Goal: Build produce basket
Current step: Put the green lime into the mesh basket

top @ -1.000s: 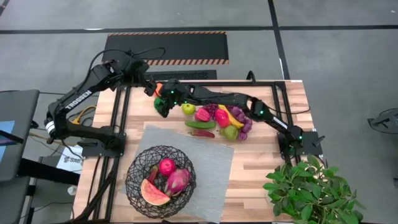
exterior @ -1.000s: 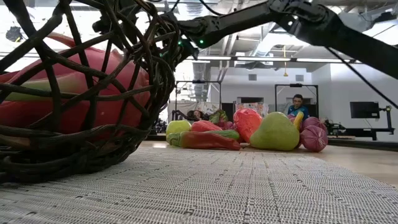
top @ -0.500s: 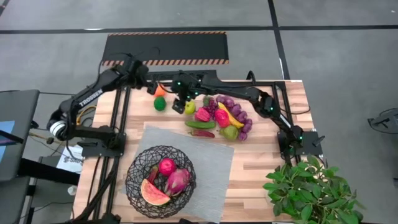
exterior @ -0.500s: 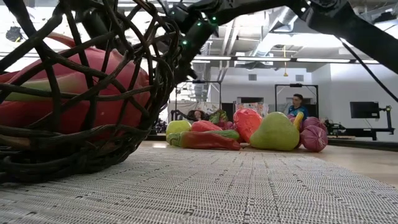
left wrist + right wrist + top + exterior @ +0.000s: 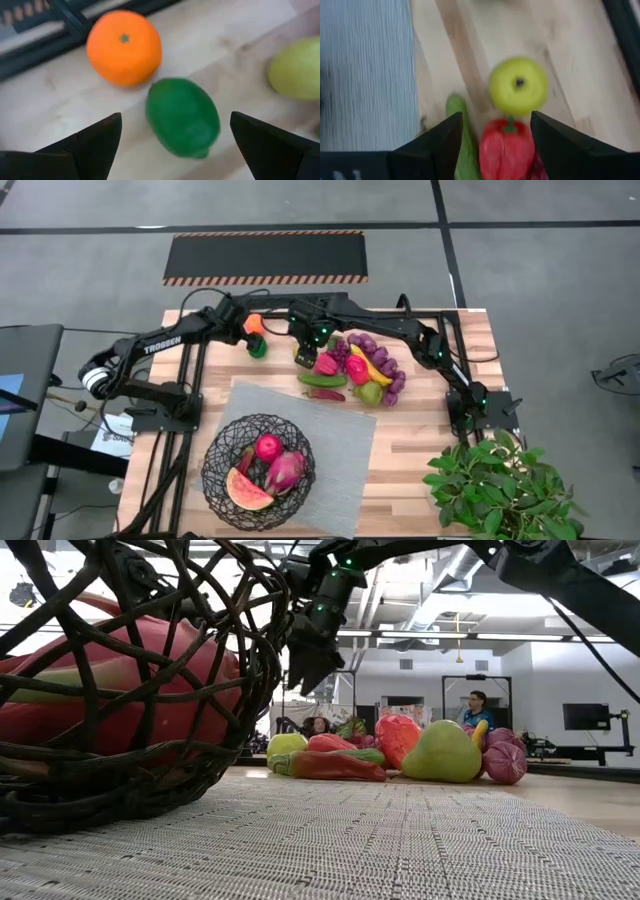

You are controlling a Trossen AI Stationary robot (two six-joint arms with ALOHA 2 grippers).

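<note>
Basket (image 5: 258,470) sits on the mat near the worktop's front-left edge, 4 pieces inside. Left gripper (image 5: 175,145) hangs open over the lime (image 5: 182,117) beside the orange (image 5: 124,46) near the back edge. Right gripper (image 5: 492,132) hangs open above the yellow-green apple (image 5: 518,86). Both fruits look light, rigid, slick: pinch across the widest part.

Light: bright, even, from ceiling strips (image 5: 400,635) in the low view.
Shadows: soft and short under the produce (image 5: 350,372) on the counter (image 5: 420,450).
Blur: both wrist views smeared; lime (image 5: 182,117) and green apple (image 5: 518,86) soft-edged.
Focus: basket (image 5: 130,690) looms large, close to the low lens.
</note>
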